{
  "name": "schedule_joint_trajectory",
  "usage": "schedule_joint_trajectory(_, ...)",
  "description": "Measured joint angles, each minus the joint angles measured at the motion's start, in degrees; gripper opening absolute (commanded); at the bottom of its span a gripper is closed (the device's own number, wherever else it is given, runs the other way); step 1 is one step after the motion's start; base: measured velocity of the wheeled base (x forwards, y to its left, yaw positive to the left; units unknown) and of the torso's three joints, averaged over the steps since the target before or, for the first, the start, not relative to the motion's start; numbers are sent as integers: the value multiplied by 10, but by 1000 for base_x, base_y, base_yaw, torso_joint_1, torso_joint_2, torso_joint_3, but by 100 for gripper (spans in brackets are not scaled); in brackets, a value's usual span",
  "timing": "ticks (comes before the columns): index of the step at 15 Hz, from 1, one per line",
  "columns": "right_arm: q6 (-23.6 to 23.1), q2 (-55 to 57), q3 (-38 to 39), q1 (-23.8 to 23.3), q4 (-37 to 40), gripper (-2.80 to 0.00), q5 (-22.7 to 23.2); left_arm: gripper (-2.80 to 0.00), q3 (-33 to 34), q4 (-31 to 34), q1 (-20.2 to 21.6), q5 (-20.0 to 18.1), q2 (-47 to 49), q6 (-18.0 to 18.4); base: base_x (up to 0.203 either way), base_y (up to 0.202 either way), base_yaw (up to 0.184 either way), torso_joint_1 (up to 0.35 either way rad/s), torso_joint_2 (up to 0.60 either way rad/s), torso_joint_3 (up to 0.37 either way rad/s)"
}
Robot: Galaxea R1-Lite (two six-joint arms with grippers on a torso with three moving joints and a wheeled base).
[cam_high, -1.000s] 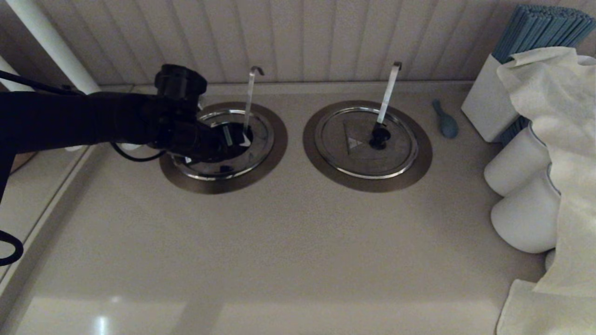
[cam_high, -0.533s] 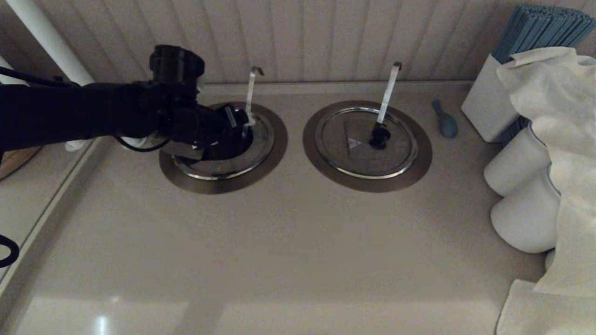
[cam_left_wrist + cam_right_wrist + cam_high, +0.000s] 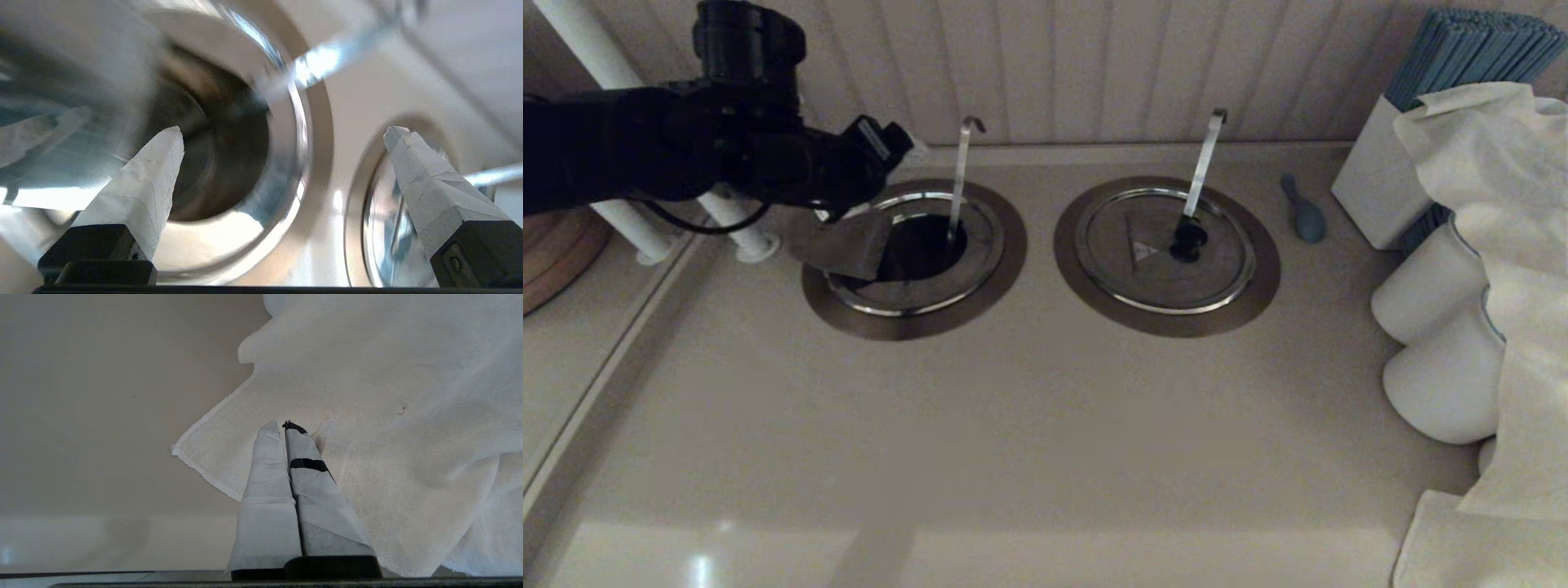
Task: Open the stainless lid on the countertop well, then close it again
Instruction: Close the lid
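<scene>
Lid [image 3: 845,245] first: its flap was tipped up on the left side of the well [image 3: 915,322], so the dark hole showed. I judged the opening part done and the closing part left to do. That flap leaned up and away to my left, with its long edge running from front to back. A thin ladle handle [image 3: 960,175] stood up out of the hole. My left gripper [image 3: 282,134] was above the well's back left side, its fingers wide apart and holding nothing. My right gripper [image 3: 284,425] was pinched together over a white cloth [image 3: 388,416], off to the side.
</scene>
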Motion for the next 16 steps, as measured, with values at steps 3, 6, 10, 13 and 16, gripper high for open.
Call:
schedule_joint_trajectory(3, 0, 0, 0, 0, 0, -280, 0, 0, 10, 3, 51, -2, -24, -1, 0, 0, 0, 0, 0, 0)
schedule_joint_trajectory(6, 0, 0, 0, 0, 0, -280, 0, 0, 74, 2, 108, -54, -58, -3, 0, 0, 0, 0, 0, 0)
schedule_joint_trajectory(10, 0, 0, 0, 0, 0, -280, 0, 0, 181, -54, 180, -178, -87, -6, 0, 0, 0, 0, 0, 0)
schedule_joint_trajectory(13, 0, 0, 0, 0, 0, -280, 0, 0, 259, -155, 193, -206, -99, -7, 0, 0, 0, 0, 0, 0)
schedule_joint_trajectory(16, 0, 0, 0, 0, 0, -280, 0, 0, 291, -210, 196, -208, -100, -15, 0, 0, 0, 0, 0, 0)
